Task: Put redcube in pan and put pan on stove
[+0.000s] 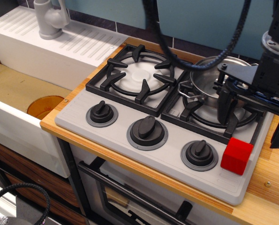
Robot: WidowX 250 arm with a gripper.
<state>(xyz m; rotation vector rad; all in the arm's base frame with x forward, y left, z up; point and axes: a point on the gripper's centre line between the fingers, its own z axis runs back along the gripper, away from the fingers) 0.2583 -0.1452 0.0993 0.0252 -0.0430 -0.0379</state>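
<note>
The redcube (236, 156) sits at the lower right of the frame on the front right corner of the grey stove (83, 123), just right of the rightmost knob (199, 153) and touching nothing else. The pan (209, 84) stands on the right burner grate (214, 112) at the right of centre, partly hidden by the arm. The gripper (252, 119) hangs over that grate beside the pan, its two black fingers (223, 105) spread wide apart and holding nothing.
</note>
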